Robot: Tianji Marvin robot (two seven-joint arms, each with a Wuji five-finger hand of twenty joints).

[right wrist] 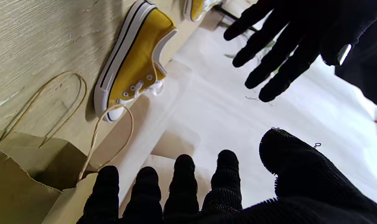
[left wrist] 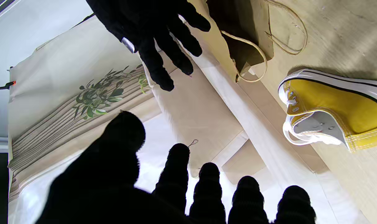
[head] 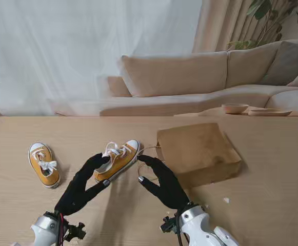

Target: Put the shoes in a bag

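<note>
Both black-gloved hands hang over the near middle of the bench (head: 15,205), closest to the stand camera. My left hand (head: 82,185) has its fingers spread and holds nothing; its fingertips reach toward the heel end of a yellow shoe (head: 119,160), and from the stand view I cannot tell whether they touch it, though the left wrist view shows the fingers clear of the shoe (left wrist: 334,109). My right hand (head: 161,179) is likewise spread and empty, poised just beside the mouth of the paper bag (head: 200,152), with the fingers apart from the shoe. That shoe sits upright on its sole near the middle of the bench, between the two hands, toe pointing toward the bag; it is mustard yellow canvas with a white rubber sole carrying a thin dark stripe, a white toe cap, white laces and metal eyelets, as the right wrist view shows (right wrist: 129,65). Its toe lies just beside the bag's cord handles (head: 147,150), which stick out in loops from its mouth. The bag is brown, lying on its side toward the right half of the bench, its open mouth facing the shoe. A second shoe (head: 44,164) of the same make rests upright well apart, toward the left edge, laces tied in a bow.
</note>
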